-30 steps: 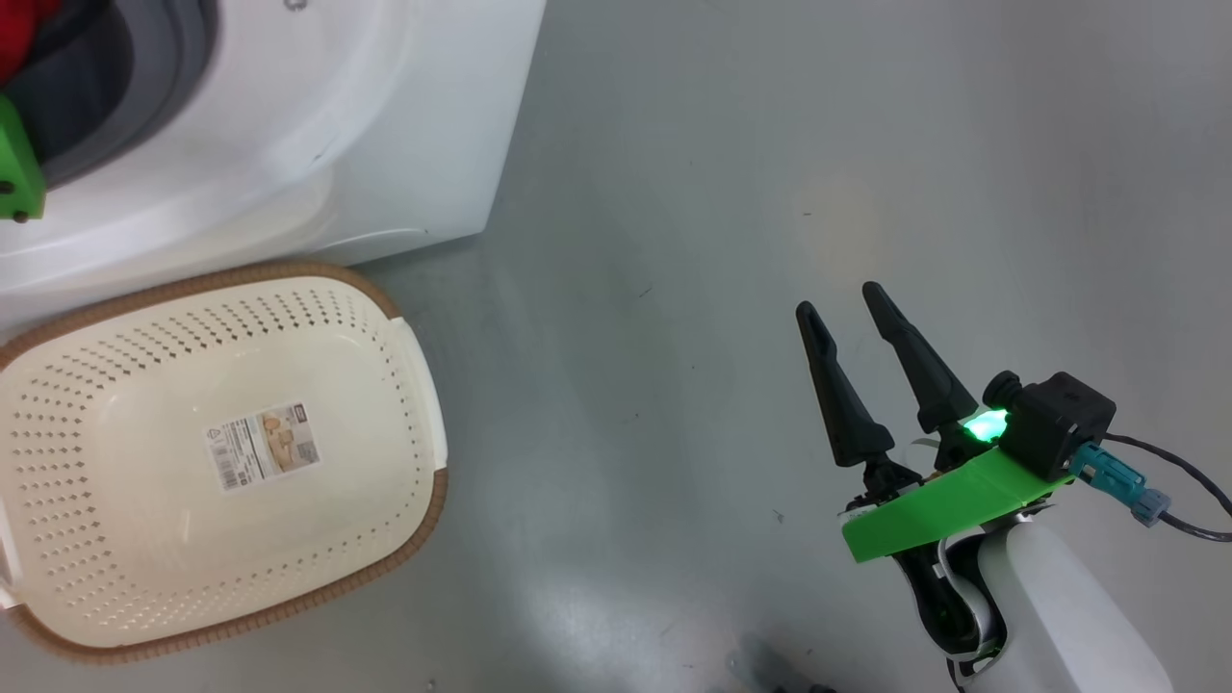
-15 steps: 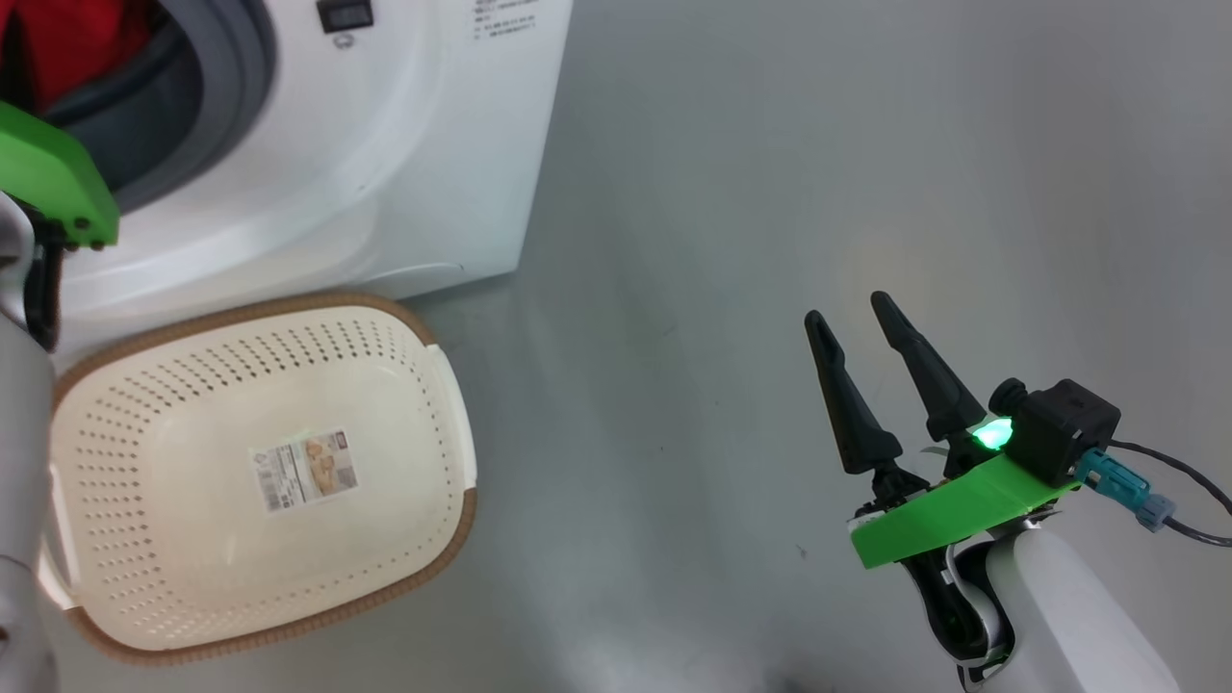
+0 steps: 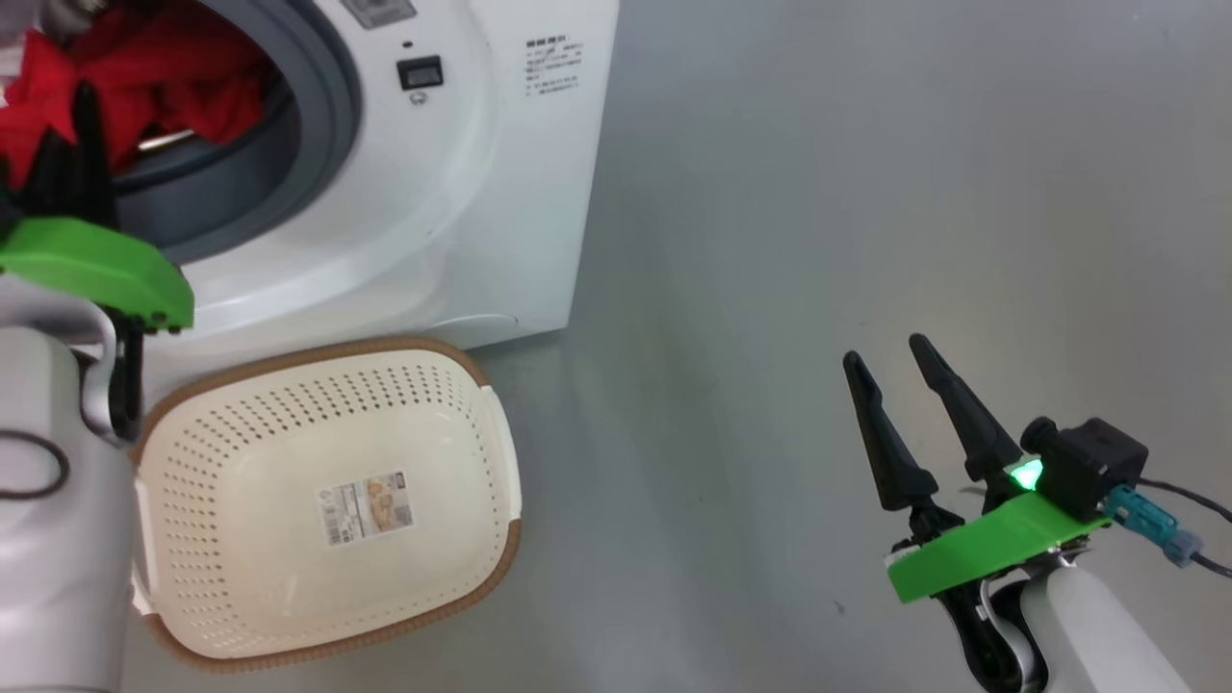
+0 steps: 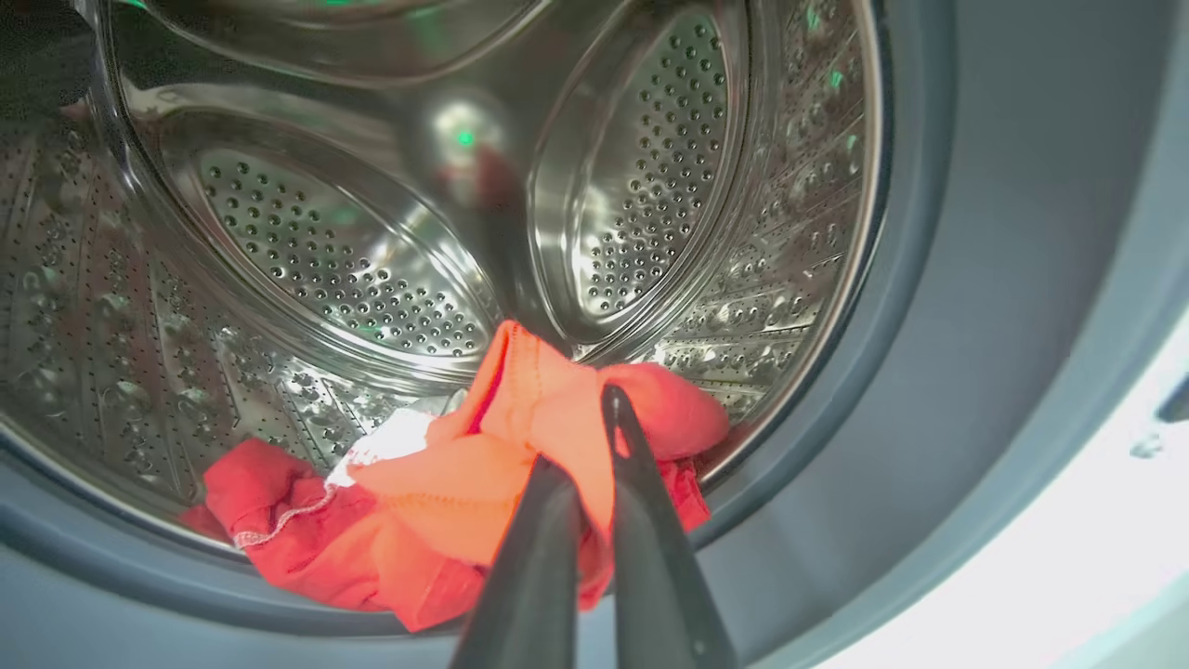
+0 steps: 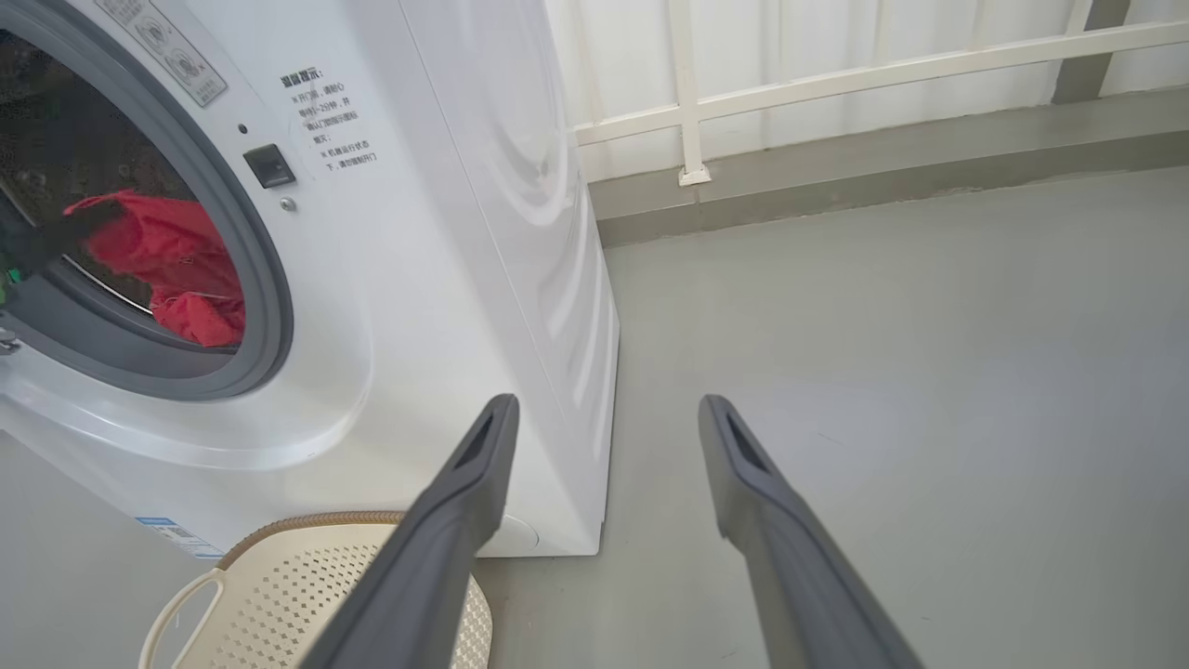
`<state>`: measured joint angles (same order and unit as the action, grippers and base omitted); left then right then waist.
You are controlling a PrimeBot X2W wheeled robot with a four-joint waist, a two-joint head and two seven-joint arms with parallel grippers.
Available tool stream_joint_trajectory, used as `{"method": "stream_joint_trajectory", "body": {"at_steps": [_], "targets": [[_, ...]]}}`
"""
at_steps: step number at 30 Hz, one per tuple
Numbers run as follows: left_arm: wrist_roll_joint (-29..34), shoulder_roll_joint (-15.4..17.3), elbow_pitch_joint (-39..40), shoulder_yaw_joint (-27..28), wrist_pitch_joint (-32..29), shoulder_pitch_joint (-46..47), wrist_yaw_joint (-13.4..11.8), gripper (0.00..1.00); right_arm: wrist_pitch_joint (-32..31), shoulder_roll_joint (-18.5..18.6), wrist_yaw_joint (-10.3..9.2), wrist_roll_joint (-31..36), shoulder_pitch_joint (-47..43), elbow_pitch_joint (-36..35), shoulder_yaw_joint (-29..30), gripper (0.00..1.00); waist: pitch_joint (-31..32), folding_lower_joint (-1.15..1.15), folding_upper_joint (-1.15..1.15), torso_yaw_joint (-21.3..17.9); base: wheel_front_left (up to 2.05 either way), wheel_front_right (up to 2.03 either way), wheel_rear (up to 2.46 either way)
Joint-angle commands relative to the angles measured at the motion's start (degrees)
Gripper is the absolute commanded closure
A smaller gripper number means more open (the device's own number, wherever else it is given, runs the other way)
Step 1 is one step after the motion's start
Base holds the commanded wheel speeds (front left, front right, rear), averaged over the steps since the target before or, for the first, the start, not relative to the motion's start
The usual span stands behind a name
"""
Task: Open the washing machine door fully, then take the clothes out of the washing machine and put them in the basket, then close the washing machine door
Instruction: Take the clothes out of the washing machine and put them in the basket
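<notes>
Left gripper (image 4: 581, 435) had just finished closing on the bright red fabric clothes (image 4: 437, 502) at the near lip of the steel perforated drum (image 4: 325, 260) in the big white front-loading washing machine (image 3: 462, 192). I judged the grab done, lift-out next. The cream perforated plastic basket (image 3: 486, 385) sat just in front of the machine, no clothes in it yet. Right gripper (image 3: 885, 348) hung wide open, far right, holding nothing.

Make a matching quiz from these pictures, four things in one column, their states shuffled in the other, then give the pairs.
1 left gripper
2 right gripper
3 clothes
4 basket

A cream, sitting on the floor
B shut on the clothes
C open, holding nothing
D red, at the drum mouth

Pairs: 1-B, 2-C, 3-D, 4-A
</notes>
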<state>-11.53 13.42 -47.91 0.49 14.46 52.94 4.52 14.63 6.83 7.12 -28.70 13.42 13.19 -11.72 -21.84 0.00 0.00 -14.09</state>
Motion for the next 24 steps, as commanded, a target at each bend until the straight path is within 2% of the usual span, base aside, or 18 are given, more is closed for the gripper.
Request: {"method": "stream_joint_trajectory", "body": {"at_steps": [1,9,24], "targets": [[-0.1,2.2,2.9,1.9,0.5,-1.1,-0.5,1.00,0.4,0.5,0.36,0.3,-1.1,-1.2,-0.7,0.00,1.6,0.00,0.00,1.2,0.00,0.00,0.00],[1.3,-0.6,14.4,5.4,0.5,-8.8,-0.5,1.00,0.4,1.3,0.36,0.5,-3.4,-1.4,0.5,0.00,4.3,0.00,0.00,3.2,0.00,0.00,0.00],[4.3,-4.2,33.5,9.0,0.5,-17.2,1.1,1.00,0.4,1.9,0.36,0.7,-5.0,-1.6,1.6,0.00,6.6,0.00,0.00,5.8,0.00,0.00,0.00]]}}
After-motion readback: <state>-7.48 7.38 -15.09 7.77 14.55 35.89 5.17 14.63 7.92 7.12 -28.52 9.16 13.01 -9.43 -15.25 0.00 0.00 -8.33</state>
